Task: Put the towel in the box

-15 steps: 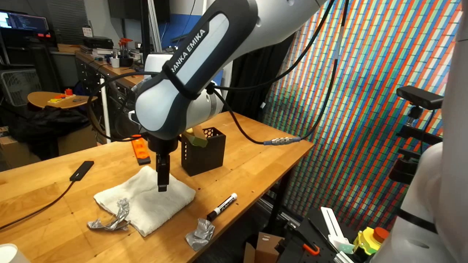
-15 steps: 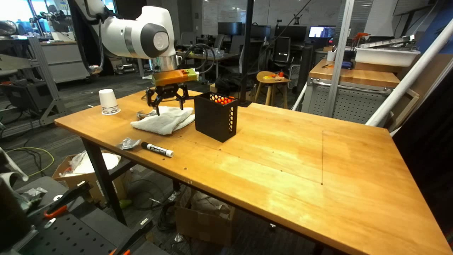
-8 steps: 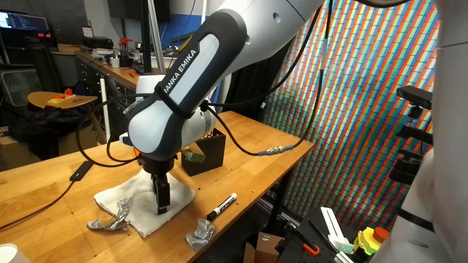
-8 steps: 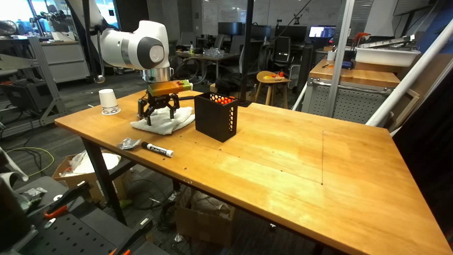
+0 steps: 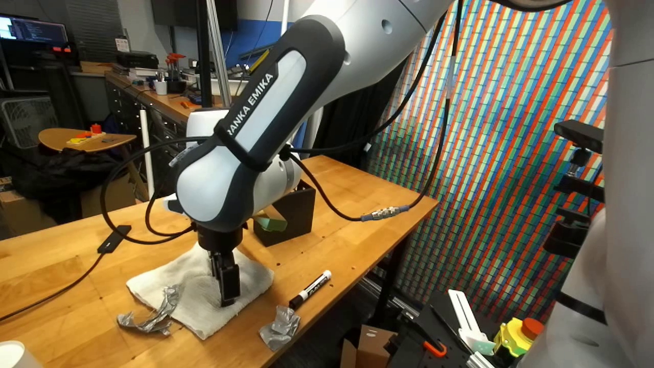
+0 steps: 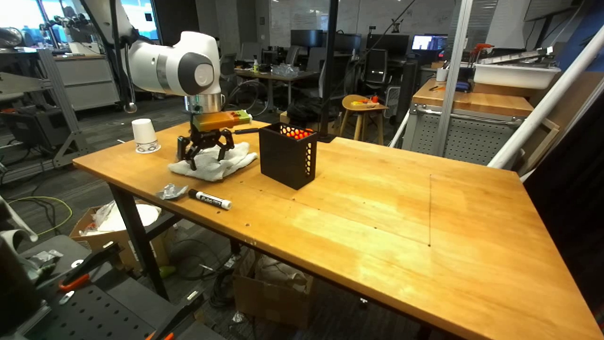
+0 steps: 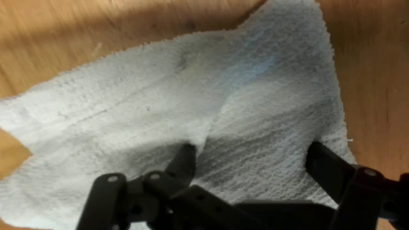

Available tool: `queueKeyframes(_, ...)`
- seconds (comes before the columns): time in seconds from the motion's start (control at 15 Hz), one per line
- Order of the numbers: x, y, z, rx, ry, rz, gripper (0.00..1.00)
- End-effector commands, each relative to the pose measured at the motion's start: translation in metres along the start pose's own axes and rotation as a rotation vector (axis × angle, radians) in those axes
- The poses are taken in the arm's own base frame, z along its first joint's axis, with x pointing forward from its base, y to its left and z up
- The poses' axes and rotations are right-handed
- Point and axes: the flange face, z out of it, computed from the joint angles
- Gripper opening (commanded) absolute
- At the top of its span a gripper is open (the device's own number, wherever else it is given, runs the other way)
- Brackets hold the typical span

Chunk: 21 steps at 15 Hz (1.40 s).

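My claw [image 7: 251, 146] points down over the white towel [image 7: 159, 108], its two fingers standing apart. In the wrist view I note both tips down at the cloth, fabric spread between them and a crease beside one tip; how firmly they bear on it I cannot tell. The towel lies creased on the wooden bench [image 6: 401, 212], outside the box [image 6: 285, 163] and near it. I observe the box upright, black, with holes in its walls; in an exterior view orange shows through them, and I cannot determine whether its source is inside or behind. In both exterior views a black-and-white marker [image 6: 210, 199] lies near the bench edge, just beside a crumpled silver scrap [image 6: 171, 191]; contact between the two I cannot confirm. A second scrap [image 5: 167, 306], also silver, lies on the side of the towel away from the box, one end overlapping the cloth as I see it in an exterior view. A paper cup [image 6: 144, 135] stands on the bench, narrower end up. A slim black device [image 5: 108, 244] with a cable rests on the bench, well apart from the box and the marker.
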Motion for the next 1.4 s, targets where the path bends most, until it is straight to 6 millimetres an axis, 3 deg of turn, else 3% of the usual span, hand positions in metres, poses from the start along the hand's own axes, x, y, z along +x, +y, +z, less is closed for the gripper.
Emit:
queueKeyframes(0.0, -0.008, -0.003, 0.009, 0.028, -0.010, 0.021, 0.59)
queueKeyframes(0.4, -0.018, 0.003, 0.002, 0.019, -0.002, 0.062, 0.14)
queueKeyframes(0.53, -0.024, 0.009, -0.012, -0.001, 0.014, 0.098, 0.03)
queueKeyframes(0.67, -0.031, 0.016, -0.030, -0.025, 0.030, 0.131, 0.07)
queueKeyframes(0.8, -0.040, 0.022, -0.056, -0.057, 0.047, 0.168, 0.04)
queueKeyframes(0.93, -0.048, 0.026, -0.090, -0.092, 0.074, 0.208, 0.00)
queueKeyframes(1.33, -0.070, 0.027, -0.202, -0.147, 0.134, 0.367, 0.03)
